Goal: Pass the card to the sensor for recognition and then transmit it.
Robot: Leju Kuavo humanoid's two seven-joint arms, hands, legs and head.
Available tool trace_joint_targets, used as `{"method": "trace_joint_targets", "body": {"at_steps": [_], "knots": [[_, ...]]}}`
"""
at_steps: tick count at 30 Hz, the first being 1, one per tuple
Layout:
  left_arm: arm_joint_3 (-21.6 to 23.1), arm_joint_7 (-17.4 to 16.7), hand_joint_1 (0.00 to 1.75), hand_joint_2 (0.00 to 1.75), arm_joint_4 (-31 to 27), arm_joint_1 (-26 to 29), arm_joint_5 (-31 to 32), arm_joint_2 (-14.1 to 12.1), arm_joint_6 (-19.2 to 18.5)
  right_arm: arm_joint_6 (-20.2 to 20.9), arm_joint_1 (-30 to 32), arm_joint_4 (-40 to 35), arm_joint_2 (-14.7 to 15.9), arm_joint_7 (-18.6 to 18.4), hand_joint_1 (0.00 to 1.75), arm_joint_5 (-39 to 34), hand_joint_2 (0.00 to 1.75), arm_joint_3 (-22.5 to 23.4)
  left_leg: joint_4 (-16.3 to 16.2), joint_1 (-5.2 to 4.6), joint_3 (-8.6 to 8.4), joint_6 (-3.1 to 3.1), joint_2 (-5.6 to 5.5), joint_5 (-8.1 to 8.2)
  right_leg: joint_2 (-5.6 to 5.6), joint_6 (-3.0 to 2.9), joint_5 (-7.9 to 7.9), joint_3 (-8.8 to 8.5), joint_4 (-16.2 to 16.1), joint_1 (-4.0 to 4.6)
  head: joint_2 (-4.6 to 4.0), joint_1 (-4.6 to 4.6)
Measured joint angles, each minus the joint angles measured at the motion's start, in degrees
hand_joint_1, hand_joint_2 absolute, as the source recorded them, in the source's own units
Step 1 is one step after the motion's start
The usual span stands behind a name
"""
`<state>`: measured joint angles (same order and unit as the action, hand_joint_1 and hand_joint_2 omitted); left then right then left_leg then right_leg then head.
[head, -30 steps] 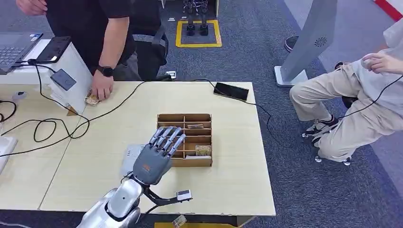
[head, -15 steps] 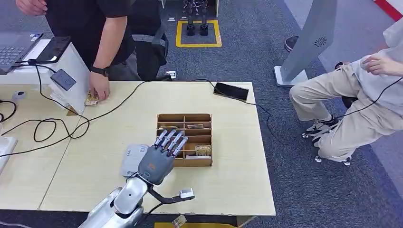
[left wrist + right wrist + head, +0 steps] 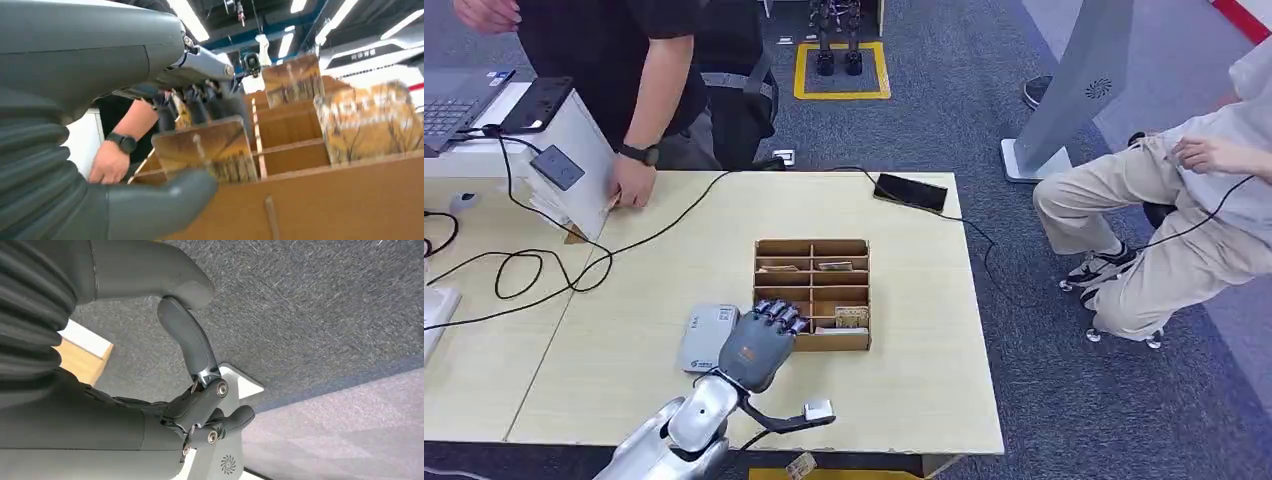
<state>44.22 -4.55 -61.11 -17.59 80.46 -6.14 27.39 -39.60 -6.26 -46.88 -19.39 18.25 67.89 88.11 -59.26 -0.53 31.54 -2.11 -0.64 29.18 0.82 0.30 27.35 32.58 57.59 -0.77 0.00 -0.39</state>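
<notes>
In the head view I see my left hand [image 3: 759,345] low in the centre of the frame, at the near left corner of the cardboard divider box [image 3: 813,293]. Its fingers [image 3: 776,313] are bent down over the box's front row. In the left wrist view the thumb [image 3: 165,205] lies in front of the front wall while the dark fingers reach in behind a patterned card [image 3: 205,150] standing in that front compartment. I cannot tell whether the fingers have clamped on it or only touch it.

More cards stand in the box: one in the front right compartment [image 3: 851,316] and two in the second row from the back [image 3: 833,266]. A grey card reader [image 3: 708,337] lies flat on the tabletop [image 3: 904,390], just left of the hand.

My right hand [image 3: 200,405] shows in its own wrist view, fingers curled in with nothing between them, over grey carpet.

At the upper left of the head view, a person in a black top leans over the tabletop, one hand [image 3: 631,185] with a wristwatch resting beside a white stand [image 3: 574,160]. A black phone [image 3: 910,192] lies at the far edge of the tabletop, a cable running from it. At the right edge of the frame, another person in beige trousers [image 3: 1124,240] sits.
</notes>
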Motion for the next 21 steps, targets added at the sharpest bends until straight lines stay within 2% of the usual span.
{"method": "trace_joint_targets", "body": {"at_steps": [9, 19, 21], "knots": [[0.0, -2.1, 1.75, 1.75, 2.6, -0.1, 0.8, 0.8, 0.2, 0.0, 0.0, 0.2, 0.0, 0.4, 0.0, -0.1, 1.75, 0.0, 0.0, 0.0, 0.0, 0.0, -0.01, 0.0, -0.01, 0.0, 0.0, -0.02, 0.0, 0.0, 0.0, 0.0], [0.2, -1.8, 1.75, 1.75, 5.7, -0.7, 0.7, 2.1, 0.2, 0.0, 0.0, 0.6, 0.0, 0.9, 0.0, -0.1, 1.75, 0.0, 0.0, 0.0, -0.15, 0.0, -0.03, 0.0, -0.05, 0.0, 0.0, -0.21, 0.0, 0.0, 0.0, 0.0], [0.2, -1.6, 1.75, 1.75, 6.4, -0.5, 0.1, 2.4, 1.7, 0.0, 0.0, 0.7, 0.0, 0.9, 0.0, -0.1, 1.75, 0.0, 0.0, 0.0, -0.16, 0.0, -0.02, -0.01, -0.04, 0.0, 0.0, -0.21, 0.0, 0.0, 0.0, -0.02]]}}
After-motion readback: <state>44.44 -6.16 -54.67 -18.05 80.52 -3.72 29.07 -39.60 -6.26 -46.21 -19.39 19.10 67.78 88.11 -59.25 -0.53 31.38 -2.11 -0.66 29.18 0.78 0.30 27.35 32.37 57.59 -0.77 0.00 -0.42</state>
